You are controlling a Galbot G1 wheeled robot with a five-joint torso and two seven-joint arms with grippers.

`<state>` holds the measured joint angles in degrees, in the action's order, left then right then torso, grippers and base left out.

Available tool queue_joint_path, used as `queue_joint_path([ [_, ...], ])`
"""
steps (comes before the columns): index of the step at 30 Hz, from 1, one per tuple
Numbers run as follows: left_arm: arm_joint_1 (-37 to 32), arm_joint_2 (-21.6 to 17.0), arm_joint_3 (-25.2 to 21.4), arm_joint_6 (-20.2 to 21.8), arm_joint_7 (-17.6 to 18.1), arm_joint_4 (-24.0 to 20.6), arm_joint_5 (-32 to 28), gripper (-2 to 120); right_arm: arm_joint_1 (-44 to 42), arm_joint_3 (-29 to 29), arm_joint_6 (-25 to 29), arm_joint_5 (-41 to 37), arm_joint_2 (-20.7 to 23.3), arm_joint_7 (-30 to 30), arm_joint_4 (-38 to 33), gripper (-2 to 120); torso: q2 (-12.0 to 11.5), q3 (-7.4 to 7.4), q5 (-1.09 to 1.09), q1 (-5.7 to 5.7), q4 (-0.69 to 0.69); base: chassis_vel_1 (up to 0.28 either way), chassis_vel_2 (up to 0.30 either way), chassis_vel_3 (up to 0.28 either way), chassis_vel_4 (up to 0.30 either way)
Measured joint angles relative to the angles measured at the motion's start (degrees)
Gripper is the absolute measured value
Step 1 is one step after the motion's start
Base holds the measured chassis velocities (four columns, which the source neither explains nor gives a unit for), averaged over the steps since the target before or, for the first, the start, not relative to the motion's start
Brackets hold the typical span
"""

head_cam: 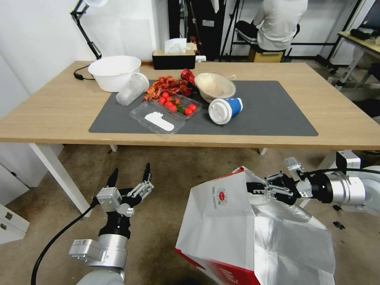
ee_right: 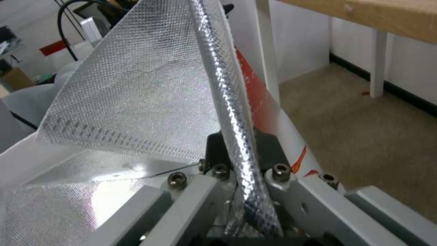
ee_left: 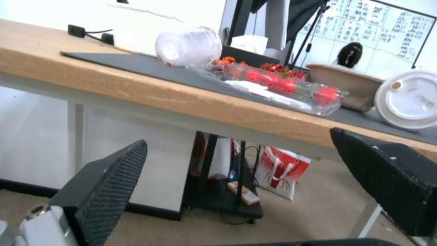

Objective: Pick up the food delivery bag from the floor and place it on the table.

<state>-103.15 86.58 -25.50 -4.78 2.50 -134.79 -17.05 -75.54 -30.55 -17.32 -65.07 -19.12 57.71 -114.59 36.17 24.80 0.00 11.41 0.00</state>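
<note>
The food delivery bag (head_cam: pixel 221 221) is white with a red base and a small round red logo, and it leans tilted below the table's front edge at the lower right. My right gripper (head_cam: pixel 255 188) is shut on the bag's top rim. In the right wrist view the silver foil lining (ee_right: pixel 136 95) fans out and its folded edge runs between the fingers (ee_right: pixel 268 147). My left gripper (head_cam: pixel 130 176) stands open over the floor to the bag's left, holding nothing, its black pads (ee_left: pixel 109 184) wide apart. The table (head_cam: pixel 59 107) carries a dark grey mat (head_cam: pixel 277 111).
On the mat lie a tipped blue cup (head_cam: pixel 225 110), a beige bowl (head_cam: pixel 215 86), a clear tray of tomatoes (head_cam: pixel 176 105) and a clear cup (head_cam: pixel 132 89). A white bowl (head_cam: pixel 114 72) and tissue box (head_cam: pixel 174 58) sit behind. A white table leg (head_cam: pixel 59 174) stands left.
</note>
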Motion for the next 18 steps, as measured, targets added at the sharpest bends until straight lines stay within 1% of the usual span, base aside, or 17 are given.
queue_joint_path([
  [3, 0.01, 0.02, 0.0, 0.0, 0.04, -0.02, -0.01, 100, 0.06, 0.07, 0.0, 0.02, -0.01, -0.04, 0.0, 0, 1.01, 0.61, 0.0, 0.39, 0.0, 0.0, 0.0, 0.0, 0.0],
  [12, 0.03, 0.02, -0.01, 0.02, 0.05, -0.06, 0.0, 100, 0.3, 0.3, 0.0, 0.14, 0.0, -0.04, 0.0, 0, 2.87, 1.69, 0.0, 1.19, 0.0, 0.0, 0.0, 0.0, 0.0],
  [18, -0.02, -0.07, 0.0, 0.07, 0.25, -0.15, 0.09, 100, 0.28, 0.35, 0.0, 0.24, -0.04, -0.06, -0.18, 0, 4.53, 2.7, 0.0, 1.83, 0.0, 0.0, 0.0, 0.0, 0.0],
])
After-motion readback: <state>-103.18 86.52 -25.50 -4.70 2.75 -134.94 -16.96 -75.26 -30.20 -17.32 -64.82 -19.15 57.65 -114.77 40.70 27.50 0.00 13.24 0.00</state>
